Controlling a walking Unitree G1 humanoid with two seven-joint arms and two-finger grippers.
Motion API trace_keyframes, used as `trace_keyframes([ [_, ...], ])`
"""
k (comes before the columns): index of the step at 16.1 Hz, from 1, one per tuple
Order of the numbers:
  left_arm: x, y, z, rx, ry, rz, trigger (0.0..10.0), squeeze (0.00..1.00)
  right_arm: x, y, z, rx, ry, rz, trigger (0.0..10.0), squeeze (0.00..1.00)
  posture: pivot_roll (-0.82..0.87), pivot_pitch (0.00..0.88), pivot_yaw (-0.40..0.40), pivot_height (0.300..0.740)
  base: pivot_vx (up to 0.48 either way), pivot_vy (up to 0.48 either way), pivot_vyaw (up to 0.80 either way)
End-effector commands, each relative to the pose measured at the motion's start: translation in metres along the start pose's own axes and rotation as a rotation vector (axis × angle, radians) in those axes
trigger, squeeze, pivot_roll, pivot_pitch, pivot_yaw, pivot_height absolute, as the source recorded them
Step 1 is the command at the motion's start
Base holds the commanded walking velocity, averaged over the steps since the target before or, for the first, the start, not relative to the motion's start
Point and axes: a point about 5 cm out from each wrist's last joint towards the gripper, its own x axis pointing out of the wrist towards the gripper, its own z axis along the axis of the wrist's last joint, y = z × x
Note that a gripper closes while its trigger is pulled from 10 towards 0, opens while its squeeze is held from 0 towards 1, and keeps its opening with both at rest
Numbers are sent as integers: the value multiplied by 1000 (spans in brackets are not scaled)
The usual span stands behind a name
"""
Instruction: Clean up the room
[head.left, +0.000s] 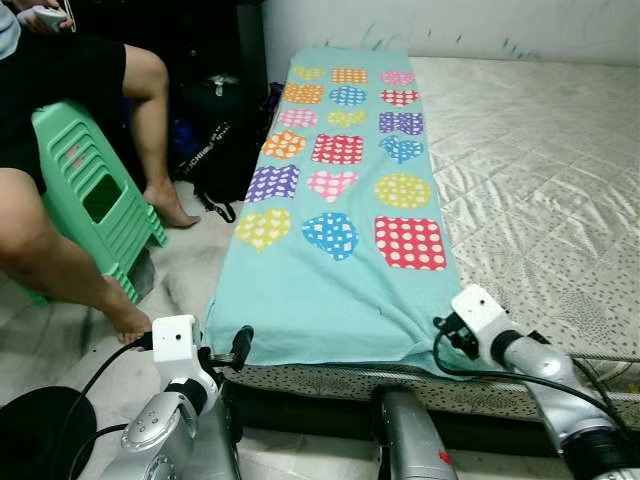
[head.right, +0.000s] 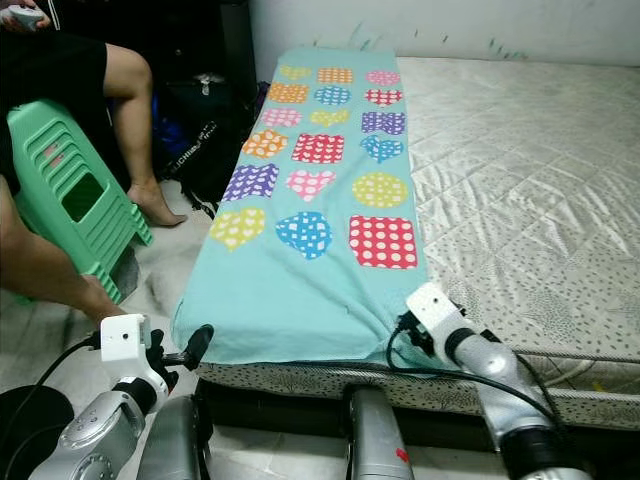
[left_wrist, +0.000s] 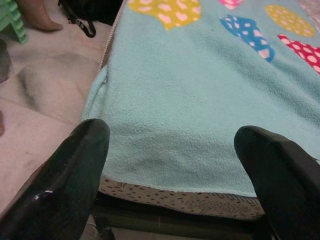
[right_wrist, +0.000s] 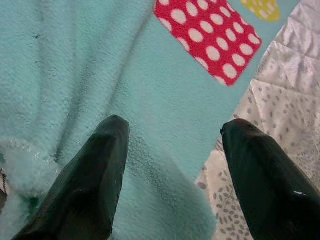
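A teal fleece blanket (head.left: 320, 290) with coloured dotted patches lies spread flat along the left strip of the mattress (head.left: 540, 180). Its near hem hangs slightly over the mattress's front edge. My left gripper (left_wrist: 172, 145) is open at the blanket's near left corner (head.left: 222, 335), and its fingers (left_wrist: 75, 170) straddle the hem without holding it. At the near right corner my right gripper (right_wrist: 172, 127) is also open, just above the cloth, with the red dotted patch (right_wrist: 210, 35) ahead of it. The fleece bunches a little beside one right finger (right_wrist: 90, 175).
A person sits on a green plastic stool (head.left: 90, 190) at the left, with bare feet on the tiled floor (head.left: 170, 290). A black bag (head.left: 215, 140) leans against the bed's side. A black round object (head.left: 35, 430) lies on the floor beside my left arm.
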Motion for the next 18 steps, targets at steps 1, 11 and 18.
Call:
trace_keyframes([
  [1, 0, 1, 5, 14, -19, -5, 10000, 0, 0, 4, 0, -25, -4, 45, 10000, 0, -68, 7, -2, 526, 0, 0, 0],
  [11, 0, 1, 5, 14, -17, -6, 10000, 0, -11, 24, 3, -175, -73, 177, 10000, 0, -73, 12, -1, 526, 0, 0, 0],
  [18, 0, 1, 5, 18, -22, -7, 10000, 0, -6, 11, 27, -120, -158, 69, 10000, 0, -74, 12, -2, 526, 0, 0, 0],
])
